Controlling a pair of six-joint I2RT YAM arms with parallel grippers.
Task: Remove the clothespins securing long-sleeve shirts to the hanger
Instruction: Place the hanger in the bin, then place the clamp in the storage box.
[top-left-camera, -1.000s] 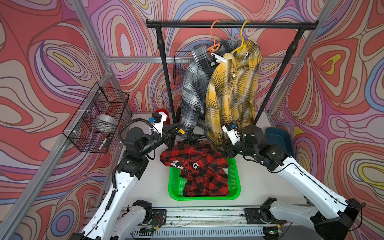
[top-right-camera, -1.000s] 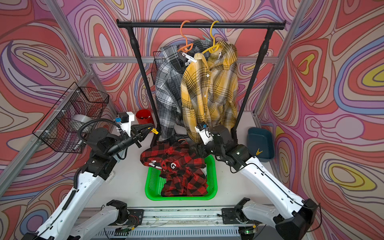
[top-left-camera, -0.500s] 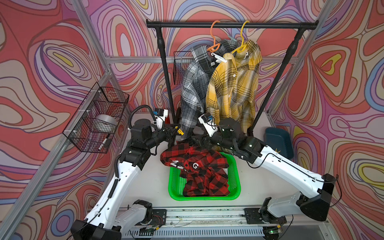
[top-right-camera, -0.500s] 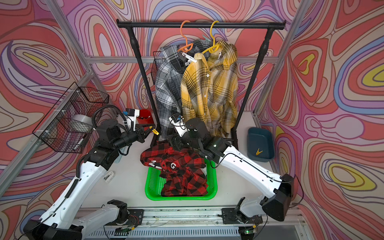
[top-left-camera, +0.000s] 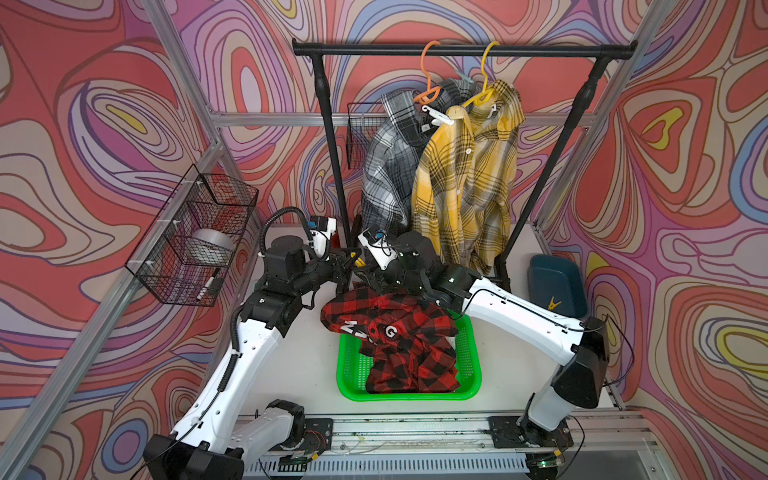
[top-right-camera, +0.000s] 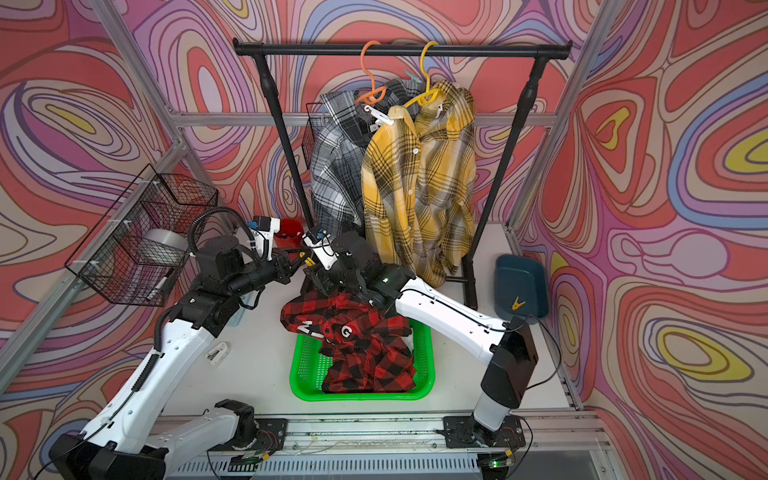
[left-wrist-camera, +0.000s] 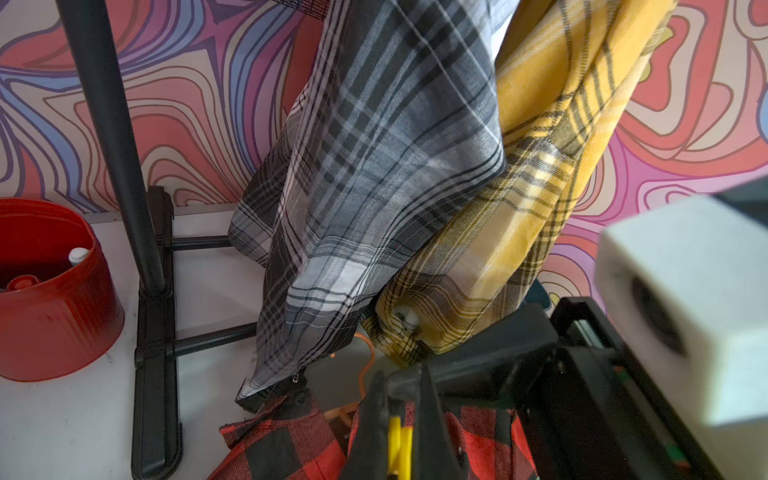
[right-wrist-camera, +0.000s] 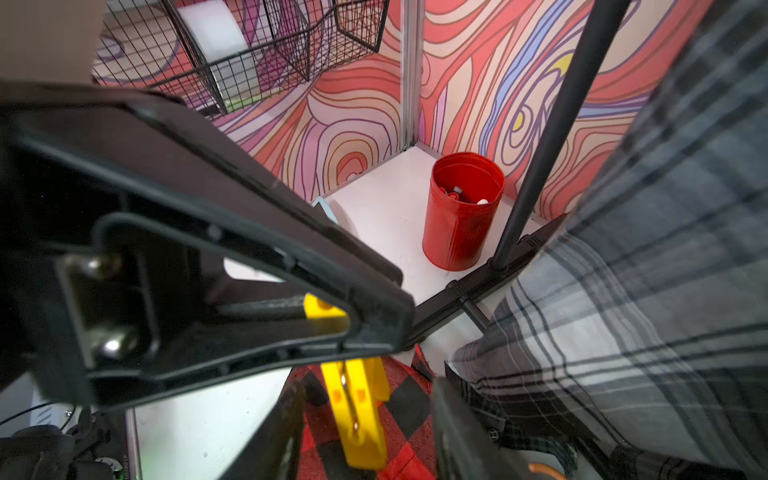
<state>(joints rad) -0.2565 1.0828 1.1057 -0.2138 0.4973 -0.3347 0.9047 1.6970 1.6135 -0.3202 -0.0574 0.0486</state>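
Walls (top-left-camera: 104, 124) of swirling colour ring the white surface (top-left-camera: 301, 365). Yellow plastic clothespin (right-wrist-camera: 357, 399) sits pinched in the left hand (left-wrist-camera: 400, 409); right hand (right-wrist-camera: 365, 428) stands open around it, not touching.

The yellow clothespin (right-wrist-camera: 365, 428) looks glossy plastic; the grey plaid shirt (left-wrist-camera: 374, 166) woven cloth; the red cup (right-wrist-camera: 461, 224) ribbed plastic; the rack pole (left-wrist-camera: 112, 145) matt, perhaps metal.

Clear white tabletop (top-right-camera: 257, 374) by its front-left edge; back-left corner's crowded: red ribbed plastic tub (top-right-camera: 289, 229), black metal rack post (top-right-camera: 289, 158), hanging grey plaid shirt (top-right-camera: 336, 166).
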